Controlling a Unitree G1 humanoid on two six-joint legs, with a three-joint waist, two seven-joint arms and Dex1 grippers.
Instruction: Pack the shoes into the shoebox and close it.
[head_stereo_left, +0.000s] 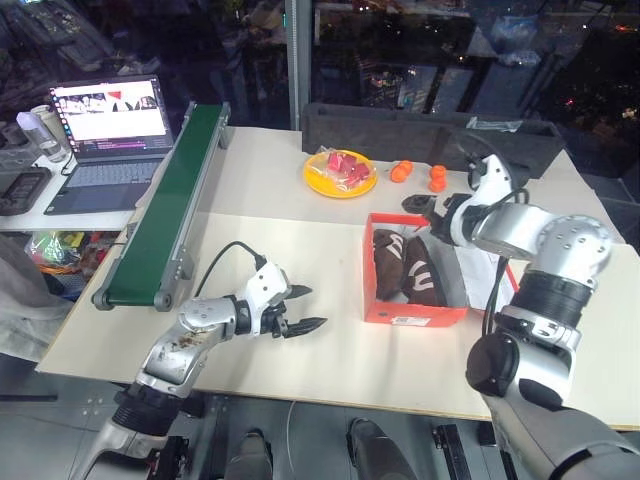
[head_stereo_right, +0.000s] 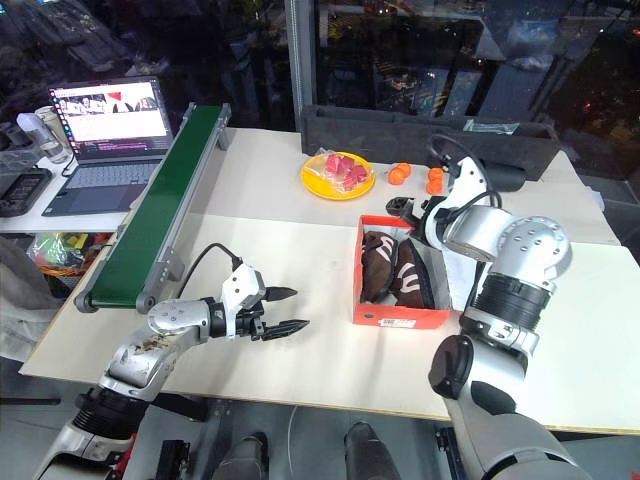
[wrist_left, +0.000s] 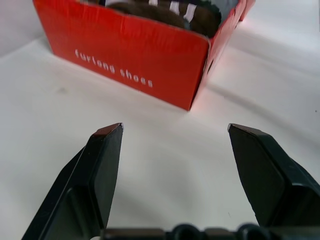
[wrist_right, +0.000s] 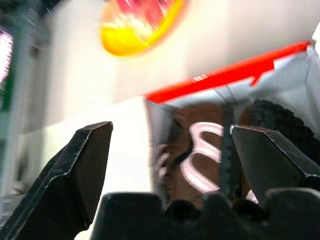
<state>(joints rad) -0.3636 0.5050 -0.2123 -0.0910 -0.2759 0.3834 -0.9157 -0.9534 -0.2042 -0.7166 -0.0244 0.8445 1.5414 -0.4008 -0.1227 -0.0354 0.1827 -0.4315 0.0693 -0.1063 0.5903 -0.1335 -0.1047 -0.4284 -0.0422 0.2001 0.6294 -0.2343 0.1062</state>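
The table (head_stereo_left: 300, 220) is seen bearing the open shoebox (head_stereo_left: 412, 312) at its right side, both shoes (head_stereo_left: 408, 266) lying inside, the right gripper (head_stereo_left: 424, 207) raised over its far end, jaws wide and empty, the left gripper (head_stereo_left: 308, 309) nearby, jaws likewise apart, empty.

You see dark brown shoes (head_stereo_left: 408, 265) with white stripes. They sit inside your red-orange box (head_stereo_left: 414, 313), white lettering outside.
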